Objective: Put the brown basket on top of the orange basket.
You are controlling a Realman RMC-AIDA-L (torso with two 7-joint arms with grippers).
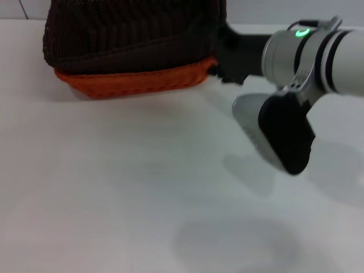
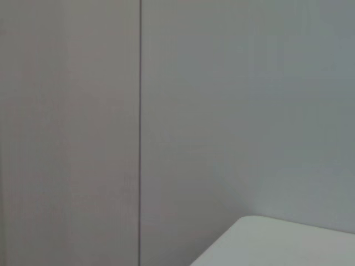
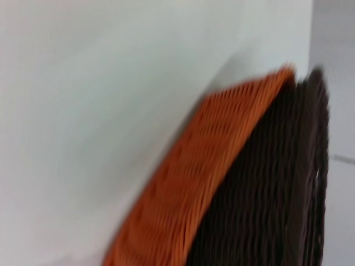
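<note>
The white counter point(image 1: 142, 199) carries the stack at its far edge: the brown basket point(image 1: 131, 31) sits nested on the orange basket point(image 1: 136, 82). The right tool point(image 1: 224, 54) is at the stack's right end; whether it grips, I cannot tell.

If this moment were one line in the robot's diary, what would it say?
brown basket: sits on orange basket | right gripper: at brown basket's side | left arm: out of view
</note>
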